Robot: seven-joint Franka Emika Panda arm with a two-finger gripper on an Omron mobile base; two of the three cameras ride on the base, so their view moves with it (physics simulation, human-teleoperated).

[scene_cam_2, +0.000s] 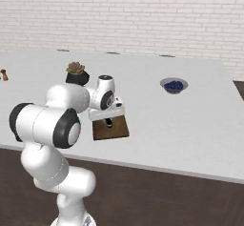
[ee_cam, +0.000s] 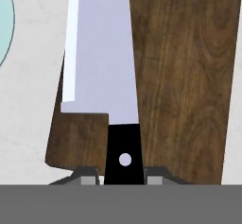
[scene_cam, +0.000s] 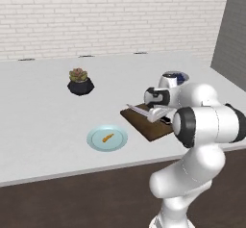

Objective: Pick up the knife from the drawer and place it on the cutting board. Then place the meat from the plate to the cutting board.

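I have the gripper (ee_cam: 124, 173) clamped on the knife (ee_cam: 101, 53) handle, blade low over the board (ee_cam: 184, 76). Step: placing. Next I must release, then fetch meat (scene_cam: 108, 137) from plate (scene_cam: 94, 143).

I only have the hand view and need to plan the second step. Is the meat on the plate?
Observer: Yes. In the left base view the meat lies near the middle of the plate.
Operator: Does anything stand near the cutting board that I should avoid?
Observer: A grey dish with dark blue contents stands beyond the board, apart from it.
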